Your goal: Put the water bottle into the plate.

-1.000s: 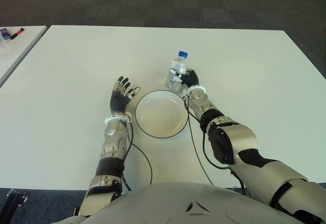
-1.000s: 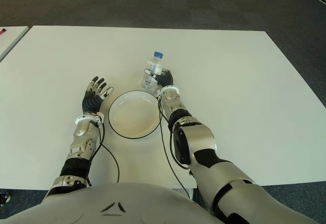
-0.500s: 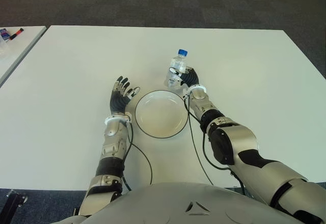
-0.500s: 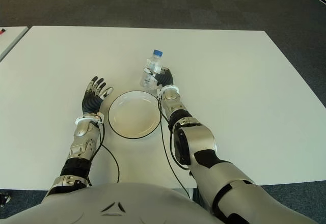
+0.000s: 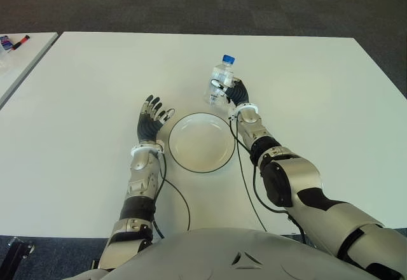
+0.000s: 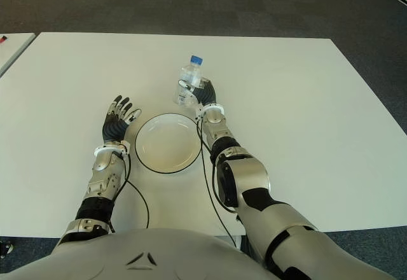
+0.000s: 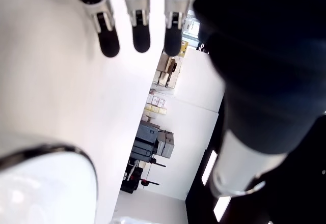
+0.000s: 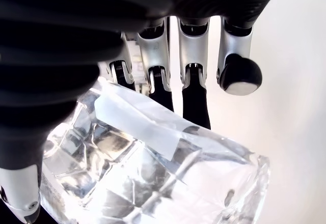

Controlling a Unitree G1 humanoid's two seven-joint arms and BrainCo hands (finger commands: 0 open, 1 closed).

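1. The water bottle [image 5: 220, 83] is clear, with a blue cap [image 5: 227, 58], and it leans a little, with the cap pointing away from the robot.
2. The bottle is in the right hand [image 5: 234, 95], beyond the far right edge of the plate and outside its rim; whether its base touches the table I cannot tell.
3. In the right wrist view the fingers [image 8: 196, 99] are wrapped around the bottle's ribbed body [image 8: 153, 173], so this hand is gripping the bottle.
4. The plate [image 5: 200, 142] is white and round with a dark rim, and nothing lies in it. It sits on the table between the two hands, nearer to the robot than the bottle.
5. The left hand [image 5: 151, 124] shows just beside the plate, on its left side. Its fingers [image 7: 104, 33] are stretched out and a little spread, and they hold nothing.
6. The table [image 5: 76, 89] is white and wide. A thin black cable [image 5: 181, 197] runs over it near the left forearm.
7. At the far left there is the corner of a second white table [image 5: 25, 54] with some small objects [image 5: 14, 41] on it, too small to tell what they are.
8. Beyond the tables the floor [image 5: 191, 0] is a dark carpet.
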